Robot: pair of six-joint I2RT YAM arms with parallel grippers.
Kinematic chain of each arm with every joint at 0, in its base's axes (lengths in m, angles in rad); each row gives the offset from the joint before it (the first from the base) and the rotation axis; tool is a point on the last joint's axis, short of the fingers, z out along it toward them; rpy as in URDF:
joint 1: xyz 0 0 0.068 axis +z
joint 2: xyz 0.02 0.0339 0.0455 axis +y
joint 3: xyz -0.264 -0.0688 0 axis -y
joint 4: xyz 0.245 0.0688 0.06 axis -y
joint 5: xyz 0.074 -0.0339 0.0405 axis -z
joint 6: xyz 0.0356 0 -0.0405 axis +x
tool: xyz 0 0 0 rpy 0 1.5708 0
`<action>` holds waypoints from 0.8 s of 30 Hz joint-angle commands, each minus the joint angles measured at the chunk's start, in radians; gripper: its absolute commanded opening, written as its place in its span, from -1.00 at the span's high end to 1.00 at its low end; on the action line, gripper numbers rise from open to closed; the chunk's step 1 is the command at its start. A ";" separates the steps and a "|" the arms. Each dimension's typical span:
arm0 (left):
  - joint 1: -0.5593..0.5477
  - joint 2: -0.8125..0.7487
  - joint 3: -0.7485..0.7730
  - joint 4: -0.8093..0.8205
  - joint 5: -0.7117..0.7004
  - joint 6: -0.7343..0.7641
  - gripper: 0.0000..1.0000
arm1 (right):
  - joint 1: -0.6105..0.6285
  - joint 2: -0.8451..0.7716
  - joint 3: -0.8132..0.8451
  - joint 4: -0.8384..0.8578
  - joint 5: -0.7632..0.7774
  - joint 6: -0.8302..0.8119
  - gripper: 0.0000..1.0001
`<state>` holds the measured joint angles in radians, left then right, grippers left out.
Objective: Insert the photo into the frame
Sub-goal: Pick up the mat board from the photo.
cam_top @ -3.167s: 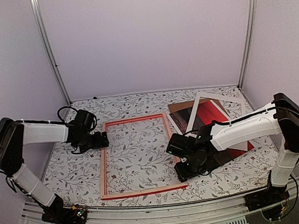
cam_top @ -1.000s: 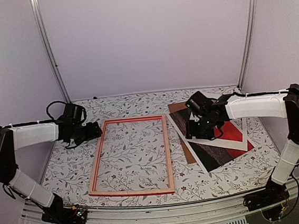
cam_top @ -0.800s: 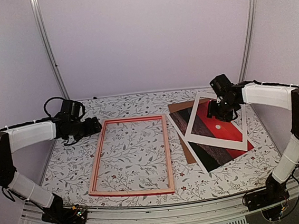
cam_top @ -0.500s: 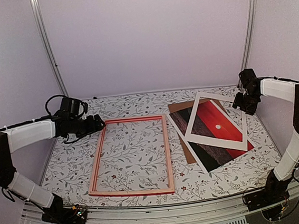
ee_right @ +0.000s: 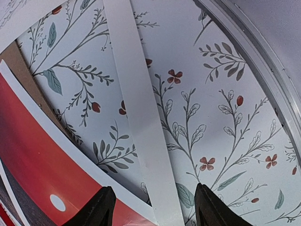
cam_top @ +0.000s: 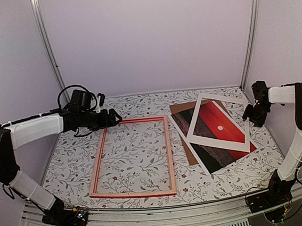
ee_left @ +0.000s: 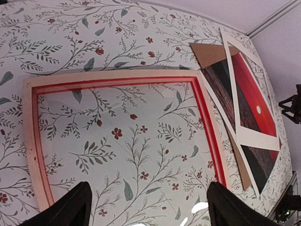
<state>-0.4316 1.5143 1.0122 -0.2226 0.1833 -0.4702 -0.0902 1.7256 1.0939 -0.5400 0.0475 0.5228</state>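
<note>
The frame lies flat left of centre, pale wood back up, red along its inner edge; the left wrist view also shows the frame. To its right lies the photo, red with a white dot and dark brown. My left gripper hovers open and empty over the frame's far left corner. In its wrist view that gripper has both fingers wide apart. My right gripper is open at the far right. Seen from the right wrist, this gripper straddles a white strip beside the photo.
A white mat border lies tilted on the photo; its right rail passes between my right fingers. A brown backing board sticks out from under the photo. A metal post and the side wall stand close behind the right gripper.
My right arm has swung from over the photo to the mat's far right edge, uncovering mat and photo. My left gripper has moved right to the frame's far left corner.
</note>
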 commanded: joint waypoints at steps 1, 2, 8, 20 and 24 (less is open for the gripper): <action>-0.054 0.046 0.057 0.006 0.019 0.024 -0.74 | -0.034 0.031 -0.037 0.074 -0.100 -0.025 -0.24; -0.066 0.055 0.069 0.006 0.018 0.025 -0.74 | -0.041 0.033 -0.045 0.085 -0.117 -0.028 -0.23; -0.128 0.113 0.137 -0.002 0.017 0.024 -0.73 | -0.070 0.058 -0.092 0.149 -0.192 -0.033 -0.20; -0.189 0.215 0.216 -0.002 0.040 0.026 -0.73 | -0.101 0.053 -0.179 0.244 -0.331 -0.030 0.03; -0.207 0.265 0.250 0.001 0.057 0.035 -0.73 | -0.110 0.029 -0.209 0.272 -0.354 -0.025 0.13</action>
<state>-0.6113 1.7348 1.2179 -0.2230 0.2111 -0.4561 -0.1928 1.7622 0.9386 -0.2630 -0.2535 0.4931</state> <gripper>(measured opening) 0.866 0.456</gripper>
